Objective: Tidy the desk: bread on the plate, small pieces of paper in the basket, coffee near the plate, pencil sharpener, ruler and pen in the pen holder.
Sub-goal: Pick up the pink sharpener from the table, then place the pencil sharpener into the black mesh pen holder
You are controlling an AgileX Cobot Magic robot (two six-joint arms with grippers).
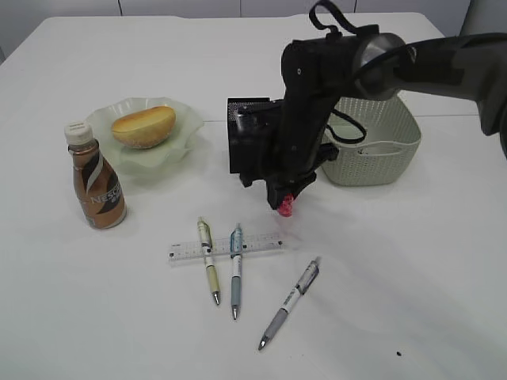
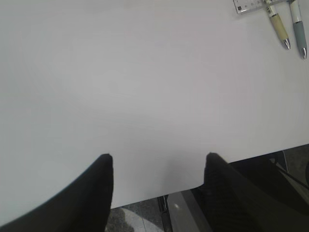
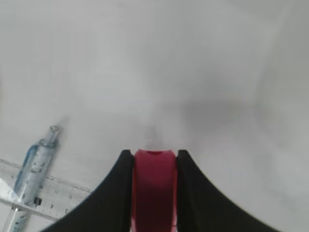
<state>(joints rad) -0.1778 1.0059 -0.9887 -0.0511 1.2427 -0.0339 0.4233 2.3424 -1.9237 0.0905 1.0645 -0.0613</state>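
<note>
- Right wrist view: right tool [image 3: 154, 193] pinches the red pencil sharpener [image 3: 153, 186] above the bench [image 1: 412, 261]; a narrow grip could slip before reaching the pen holder [image 1: 247, 134].
- Left tool [image 2: 157, 193] hangs open, empty.

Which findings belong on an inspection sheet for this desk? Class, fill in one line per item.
Surface: white table, mostly bare.
Job's things: bread roll on green plate; brown coffee bottle beside it; three pens, two lying over clear ruler; black pen holder; pale woven basket.
Clutter: nothing seen.
Grippers: right gripper shut on red pencil sharpener; left gripper open, empty.
Cables: black loops on the right arm.
Surroundings: dark floor and black equipment beyond the table edge.
</note>
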